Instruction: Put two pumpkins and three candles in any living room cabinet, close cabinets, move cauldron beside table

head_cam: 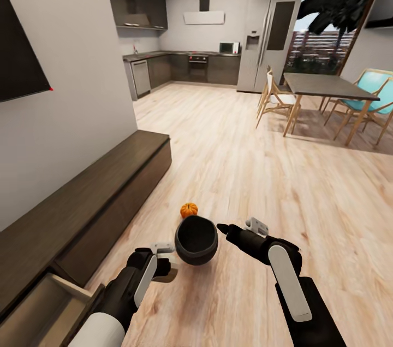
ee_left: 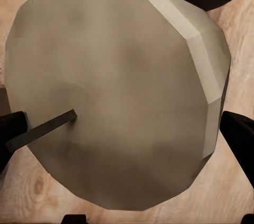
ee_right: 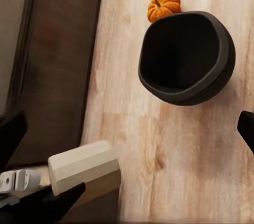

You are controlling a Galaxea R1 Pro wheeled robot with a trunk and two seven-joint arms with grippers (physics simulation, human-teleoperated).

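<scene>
Closest, at left, the left gripper holds a pale faceted candle between its fingers, beside the dark cabinet with its open drawer, probably bound for it. Centre, the black cauldron sits on the floor, a pumpkin just beyond. At right, the right gripper hovers wide and empty; no writing is readable.

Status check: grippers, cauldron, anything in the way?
Left gripper shut on pale faceted candle. Right gripper open, empty. Round black cauldron on floor between arms, small orange pumpkin just beyond. Dark-brown cabinet's drawer open.
</scene>
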